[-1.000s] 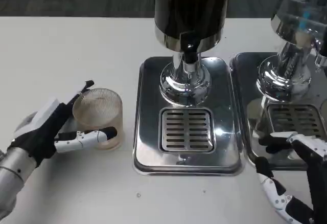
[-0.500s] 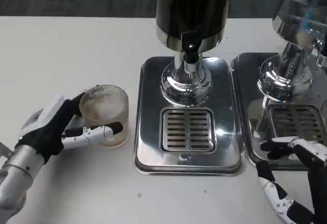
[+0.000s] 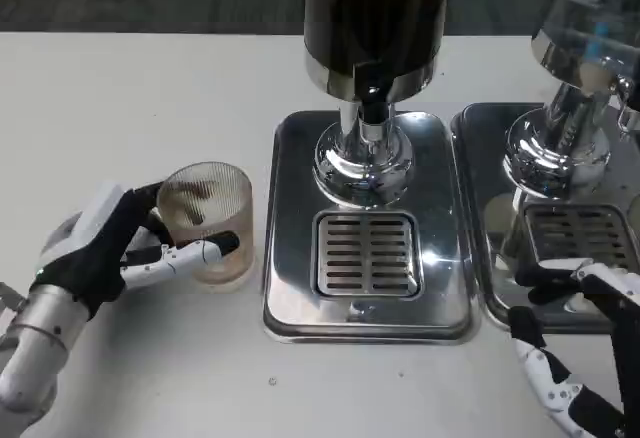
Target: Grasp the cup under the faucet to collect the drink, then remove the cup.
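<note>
— Well, why is the cup [image 3: 207,222] off to the side rather than under the faucet [image 3: 372,106]?

— In the head view, I have it in my left hand [image 3: 108,255], fingers [image 3: 185,254] wrapped round its ribbed wall and thumb in front, and it sits on the white table [image 3: 140,98] just left of the drip tray [image 3: 367,226]. It has to reach the grate [image 3: 365,254] below the spout before any drink can fall into it, so I judge the carrying step is only half done.

— Is there anything in it?

— It looks empty, though the ribbing blurs the inside; I wouldn't swear to it.

— And your right hand [image 3: 565,343]?

— It waits low at the picture's right edge, near the second tray [image 3: 540,218], fingers apart, holding nothing. I reckon it stands ready for the dispenser [image 3: 372,18].

— What needs care next?

— Keeping the cup upright and clearing the tray's raised rim, so it lands squarely on the grate.
</note>
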Robot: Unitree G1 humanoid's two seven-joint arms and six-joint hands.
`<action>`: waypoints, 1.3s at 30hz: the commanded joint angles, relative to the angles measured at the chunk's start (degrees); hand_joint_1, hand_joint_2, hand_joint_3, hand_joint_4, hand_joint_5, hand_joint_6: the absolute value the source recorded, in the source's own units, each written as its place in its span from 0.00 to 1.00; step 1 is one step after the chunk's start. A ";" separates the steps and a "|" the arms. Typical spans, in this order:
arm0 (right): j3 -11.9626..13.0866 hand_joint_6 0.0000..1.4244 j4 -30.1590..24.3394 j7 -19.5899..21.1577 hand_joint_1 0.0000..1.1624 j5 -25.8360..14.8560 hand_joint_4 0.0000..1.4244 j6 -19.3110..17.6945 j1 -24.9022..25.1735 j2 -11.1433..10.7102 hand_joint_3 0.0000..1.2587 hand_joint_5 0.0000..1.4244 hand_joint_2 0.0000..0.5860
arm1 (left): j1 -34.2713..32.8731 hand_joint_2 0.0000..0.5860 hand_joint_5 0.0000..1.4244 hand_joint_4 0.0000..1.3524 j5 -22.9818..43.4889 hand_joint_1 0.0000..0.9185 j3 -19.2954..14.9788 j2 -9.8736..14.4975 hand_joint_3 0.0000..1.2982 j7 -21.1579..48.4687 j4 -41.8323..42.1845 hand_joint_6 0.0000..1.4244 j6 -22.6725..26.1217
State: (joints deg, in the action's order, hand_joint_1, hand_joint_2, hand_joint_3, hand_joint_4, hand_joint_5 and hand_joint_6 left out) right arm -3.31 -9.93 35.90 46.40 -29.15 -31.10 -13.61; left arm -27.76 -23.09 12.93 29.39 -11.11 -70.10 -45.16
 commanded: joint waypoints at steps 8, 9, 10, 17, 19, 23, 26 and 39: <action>1.12 0.39 -1.92 -3.46 0.42 -2.49 0.44 -0.23 1.44 -1.13 0.47 0.40 0.67 | 2.89 0.21 0.59 0.47 -0.46 0.36 -0.40 -0.55 0.38 -3.38 0.30 0.66 -1.96; 1.07 0.39 -1.94 -3.60 0.42 -2.53 0.44 -0.27 1.52 -1.06 0.47 0.40 0.67 | 3.10 0.21 0.60 0.48 -0.43 0.36 -0.51 -0.59 0.39 -3.91 0.41 0.66 -2.18; 1.08 0.39 -1.96 -3.69 0.42 -2.58 0.44 -0.32 1.55 -1.02 0.47 0.40 0.67 | 3.21 0.21 0.60 0.48 -0.44 0.36 -0.55 -0.62 0.39 -4.22 0.49 0.66 -2.29; 0.65 0.40 -1.27 -3.73 0.42 -2.71 0.44 -0.67 1.81 -0.57 0.47 0.40 0.67 | 4.52 0.22 0.61 0.49 -0.63 0.35 -0.95 -0.26 0.39 -7.64 1.26 0.69 -3.18; 0.52 0.40 -1.07 -3.57 0.42 -2.70 0.45 -0.76 1.91 -0.49 0.47 0.41 0.67 | 4.71 0.22 0.61 0.49 -0.69 0.34 -1.04 -0.07 0.39 -8.41 1.48 0.69 -3.41; 0.31 0.40 -0.61 -3.34 0.42 -2.80 0.45 -0.84 2.21 -0.39 0.47 0.41 0.67 | 5.09 0.21 0.61 0.49 -0.53 0.34 -1.48 0.40 0.39 -9.62 1.96 0.69 -3.98; 0.18 0.40 -0.23 -3.14 0.42 -2.84 0.45 -0.93 2.46 -0.34 0.47 0.41 0.67 | 5.35 0.22 0.61 0.49 -0.58 0.34 -1.74 0.72 0.39 -10.43 2.31 0.69 -4.40; 0.13 0.40 0.35 -2.89 0.43 -2.96 0.45 -1.51 2.42 0.02 0.47 0.41 0.68 | 6.12 0.22 0.61 0.48 -0.54 0.32 -3.42 1.59 0.39 -12.82 5.85 0.70 -7.89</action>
State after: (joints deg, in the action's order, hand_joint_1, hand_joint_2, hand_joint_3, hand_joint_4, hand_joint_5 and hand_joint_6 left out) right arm -3.11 -9.68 32.19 43.60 -29.91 -28.67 -13.74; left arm -21.40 -23.31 10.10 30.54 -22.72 -65.80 -51.05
